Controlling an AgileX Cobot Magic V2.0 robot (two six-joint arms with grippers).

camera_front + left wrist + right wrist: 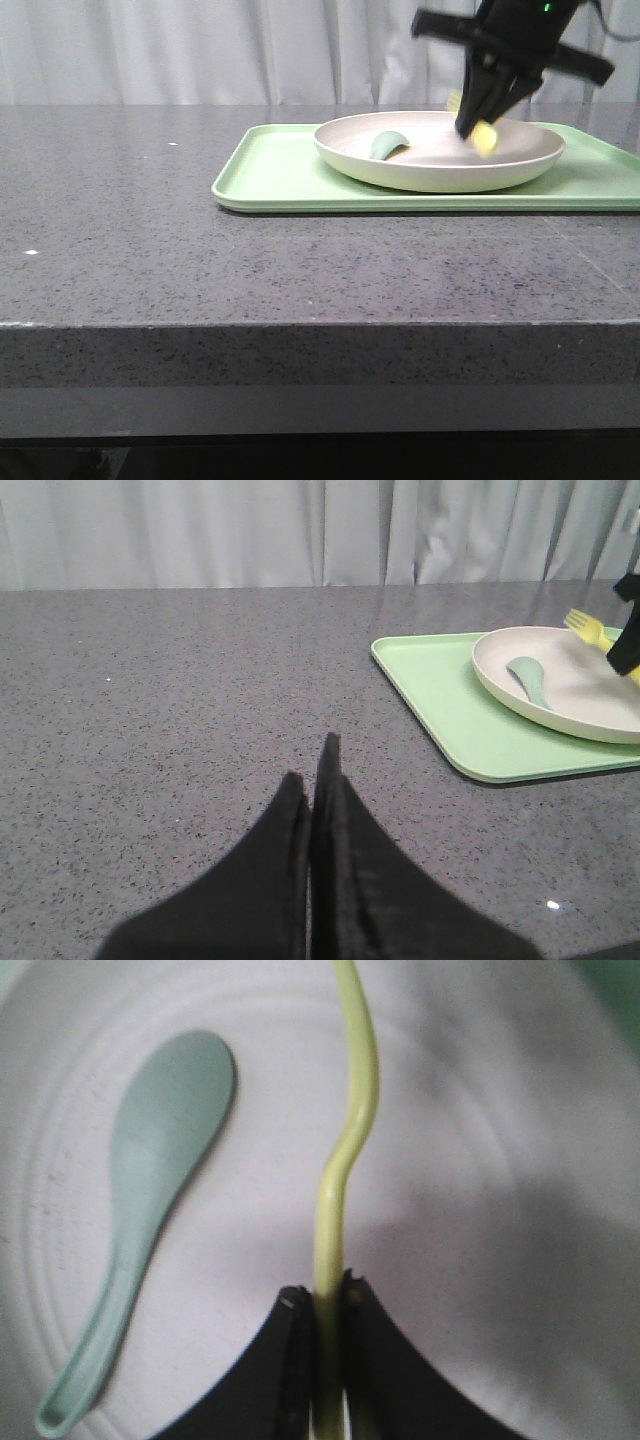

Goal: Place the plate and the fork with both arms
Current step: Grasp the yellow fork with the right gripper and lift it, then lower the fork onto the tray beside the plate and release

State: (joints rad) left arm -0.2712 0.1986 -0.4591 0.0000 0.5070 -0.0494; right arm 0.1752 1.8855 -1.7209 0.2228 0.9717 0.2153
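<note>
The off-white plate [440, 160] sits on the light-green tray [290, 170]. My right gripper [478, 128] is shut on the pale-yellow fork [484, 138] and holds it just above the plate's right side. In the right wrist view the fork's handle [345, 1160] runs out from between the shut fingers [290, 1360] over the plate [480, 1110]. In the left wrist view the plate [590, 695] and fork tines [583, 626] show far off. My left gripper [315, 780] is shut and empty over bare counter; it does not show in the front view.
A small teal-green spoon [388, 146] lies inside the plate, left of the fork; it also shows in the right wrist view [150, 1170]. The tray reaches the picture's right edge. The grey stone counter [150, 220] ends at a front edge [300, 325]. A curtain hangs behind.
</note>
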